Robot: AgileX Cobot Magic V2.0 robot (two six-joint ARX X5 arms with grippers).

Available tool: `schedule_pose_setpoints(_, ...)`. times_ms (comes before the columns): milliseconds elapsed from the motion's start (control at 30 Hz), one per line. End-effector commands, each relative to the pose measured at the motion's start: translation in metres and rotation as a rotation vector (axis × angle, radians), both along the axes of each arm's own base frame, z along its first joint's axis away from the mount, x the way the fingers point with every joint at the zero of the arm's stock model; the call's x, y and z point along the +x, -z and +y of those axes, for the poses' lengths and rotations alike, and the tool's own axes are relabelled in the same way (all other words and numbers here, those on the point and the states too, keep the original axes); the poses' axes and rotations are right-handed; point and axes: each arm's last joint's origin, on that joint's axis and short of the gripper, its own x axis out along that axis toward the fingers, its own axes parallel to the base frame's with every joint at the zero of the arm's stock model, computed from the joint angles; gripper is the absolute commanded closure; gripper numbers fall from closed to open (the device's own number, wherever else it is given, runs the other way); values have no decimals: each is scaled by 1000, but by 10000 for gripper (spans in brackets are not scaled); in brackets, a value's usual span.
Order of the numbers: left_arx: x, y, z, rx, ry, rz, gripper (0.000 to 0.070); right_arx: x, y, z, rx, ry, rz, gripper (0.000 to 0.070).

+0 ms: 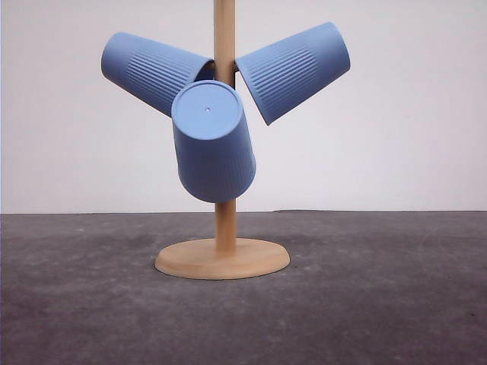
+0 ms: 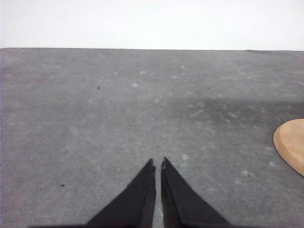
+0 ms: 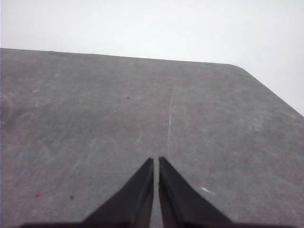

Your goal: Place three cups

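Three light-blue ribbed cups hang mouth-inward on a wooden stand (image 1: 224,228) in the front view. One cup (image 1: 152,71) points up-left, another cup (image 1: 295,70) points up-right, and the third cup (image 1: 212,142) tilts toward the camera with its flat base showing. My left gripper (image 2: 157,164) is shut with nothing in it, low over the grey table. The stand's round base (image 2: 292,145) shows at the edge of the left wrist view. My right gripper (image 3: 156,160) is also shut and holds nothing, above bare table.
The dark grey table (image 1: 380,304) spreads around the stand's round base (image 1: 222,258). A plain white wall stands behind. The table's far corner (image 3: 242,69) appears in the right wrist view.
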Motion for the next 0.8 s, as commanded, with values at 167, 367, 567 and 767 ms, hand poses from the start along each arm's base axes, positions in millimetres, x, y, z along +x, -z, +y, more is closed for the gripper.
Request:
schedule_pose_setpoints(167,1,3,0,6,-2,0,700,0,0,0,13,5,-13,683)
schedule_pose_setpoints(367,1,3,0,6,-2,0,700,0,0,0,13,5,-13,683)
schedule_pose_setpoints(567,1,3,0,6,-2,0,700,0,0,0,13,5,-13,683)
schedule_pose_setpoints(767,1,3,0,6,-2,1,700,0,0,0,13,5,-13,683)
